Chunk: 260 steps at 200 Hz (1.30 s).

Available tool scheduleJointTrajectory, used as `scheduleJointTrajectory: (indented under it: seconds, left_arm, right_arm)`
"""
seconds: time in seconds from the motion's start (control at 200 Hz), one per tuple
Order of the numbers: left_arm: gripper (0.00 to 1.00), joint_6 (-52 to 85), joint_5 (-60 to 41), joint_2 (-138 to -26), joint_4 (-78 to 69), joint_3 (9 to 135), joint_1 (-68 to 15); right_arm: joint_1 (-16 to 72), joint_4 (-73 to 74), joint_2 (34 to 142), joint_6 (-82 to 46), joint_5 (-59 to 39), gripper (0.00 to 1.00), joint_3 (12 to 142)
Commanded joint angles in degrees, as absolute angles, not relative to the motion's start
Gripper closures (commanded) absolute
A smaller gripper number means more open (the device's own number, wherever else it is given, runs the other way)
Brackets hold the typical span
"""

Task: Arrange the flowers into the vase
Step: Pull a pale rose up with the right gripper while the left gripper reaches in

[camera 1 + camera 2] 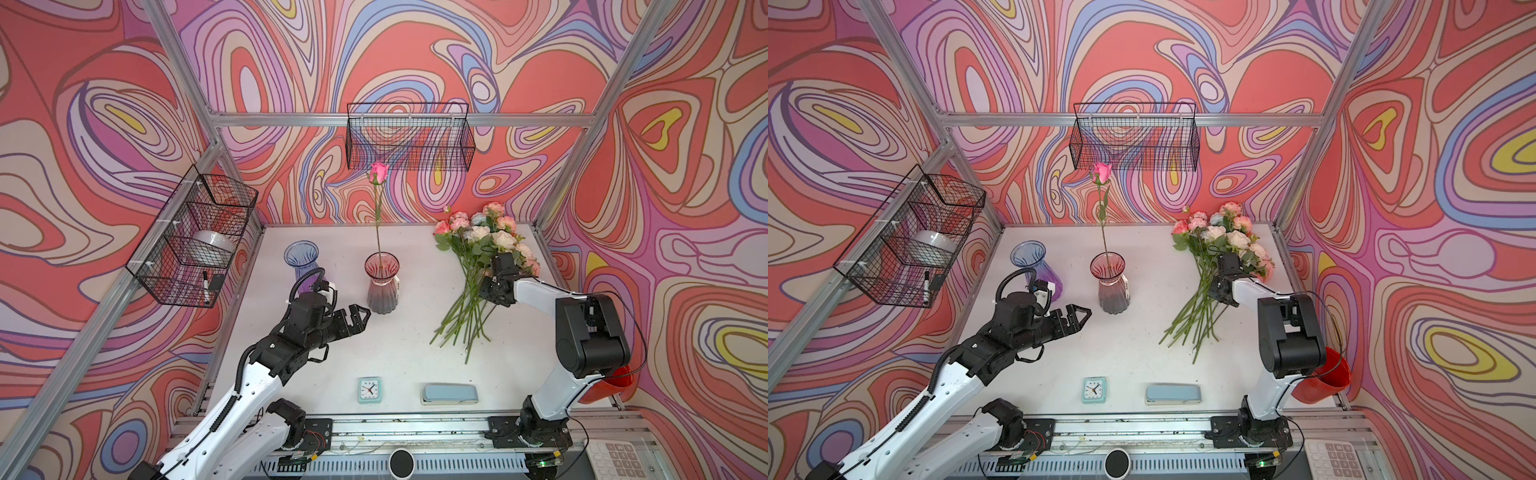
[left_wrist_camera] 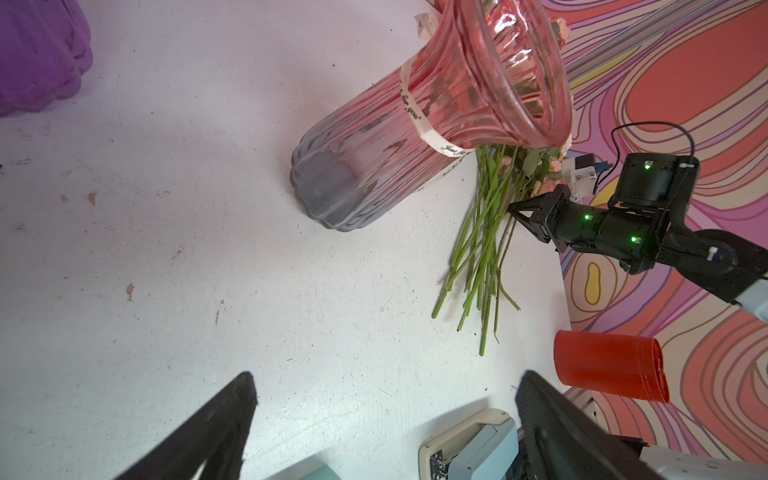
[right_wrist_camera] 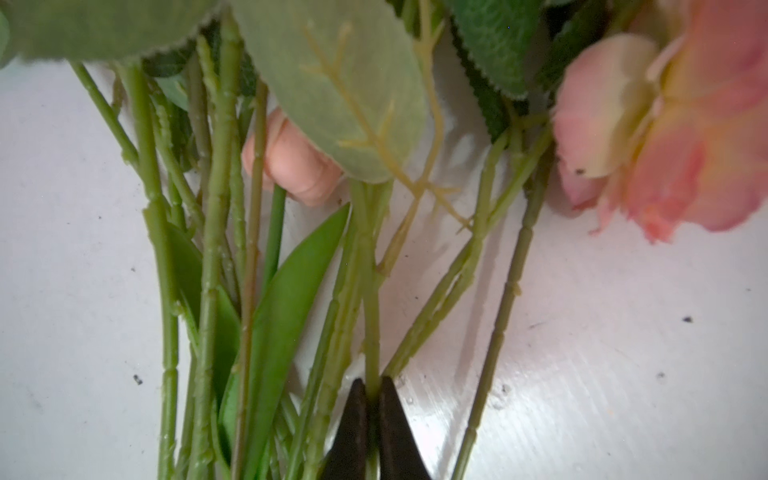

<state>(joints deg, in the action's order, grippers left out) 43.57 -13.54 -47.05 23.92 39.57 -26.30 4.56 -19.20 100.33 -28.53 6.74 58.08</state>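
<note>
Nearest me, the left gripper (image 1: 360,319) hangs with jaws wide apart just beside the pink vase (image 1: 382,282), probably ready to steady it. Farther over, the right gripper (image 3: 373,388) is pinched on one green stem (image 3: 371,316) among the heaped flowers (image 1: 478,266), seemingly to draw it free. One pink rose (image 1: 379,171) already stands in the vase.

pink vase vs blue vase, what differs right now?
The pink vase fades to grey at its base; the blue vase fades to purple. The pink vase holds one pink rose; the blue vase shows no flower. Both stand upright, ribbed, with flared rims.
</note>
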Motion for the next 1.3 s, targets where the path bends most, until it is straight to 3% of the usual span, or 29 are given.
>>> scheduleJointTrajectory:
  seconds: [0.0,0.31,0.671,0.776,0.936,1.106,1.242,1.297]
  left_arm:
    - [0.00,44.0,-13.9,-47.2,23.3,40.2,-26.6]
    - [0.00,43.8,-14.7,-46.8,23.6,41.9,-26.5]
    - [0.00,40.6,-17.4,-44.8,21.4,47.3,-26.5]
    - [0.00,40.4,-22.2,-43.9,17.6,48.7,-26.5]
    - [0.01,41.2,-33.4,-43.7,7.2,49.9,-26.6]
    - [0.11,41.5,-40.0,-44.3,1.4,52.1,-26.5]
    - [0.32,41.7,-42.4,-45.0,-1.8,53.0,-26.5]
    - [0.36,42.2,-44.1,-45.5,-3.7,52.8,-26.5]
  right_arm:
    - [4.8,-19.0,99.5,-27.6,8.6,0.97,58.7]
    - [4.8,-22.5,84.6,-27.9,7.4,1.00,56.0]
    - [5.7,-16.4,64.4,-23.8,-4.8,1.00,54.5]
    - [9.4,-15.6,62.1,-22.1,-10.5,1.00,56.9]
    - [22.3,-13.4,60.3,-18.5,-15.2,1.00,60.2]
    - [32.0,-9.1,61.4,-19.6,-21.8,1.00,62.6]
    - [39.5,-3.7,63.4,-21.5,-21.9,1.00,63.6]
    - [41.7,-0.5,63.8,-22.4,-21.9,1.00,63.6]
